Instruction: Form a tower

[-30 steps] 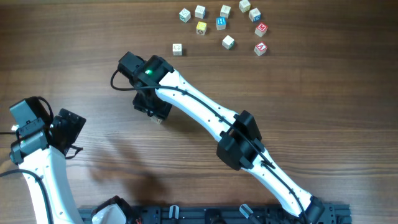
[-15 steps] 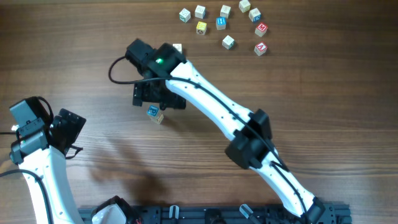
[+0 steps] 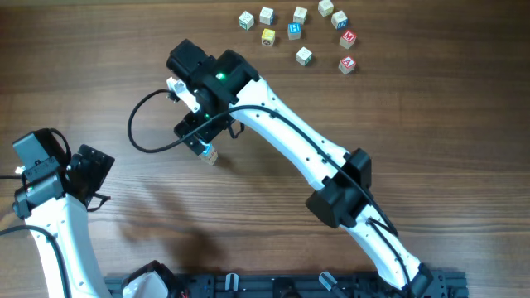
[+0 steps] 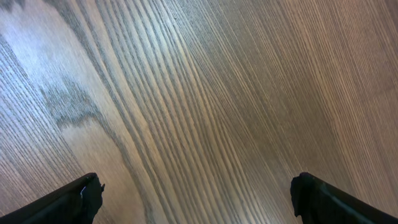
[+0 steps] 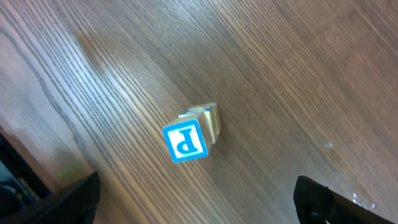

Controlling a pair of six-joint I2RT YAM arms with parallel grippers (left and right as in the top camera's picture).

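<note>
tower [image 5: 185, 142] free under wide right jaws

A brown wood-grain table [image 3: 431, 124] fills every view, with soft glare on it.

Bright even light, soft shadows, mild glare

wood table [image 3: 431, 124] w/ tower [image 5: 189, 140], loose cubes [image 3: 304, 55]
</note>
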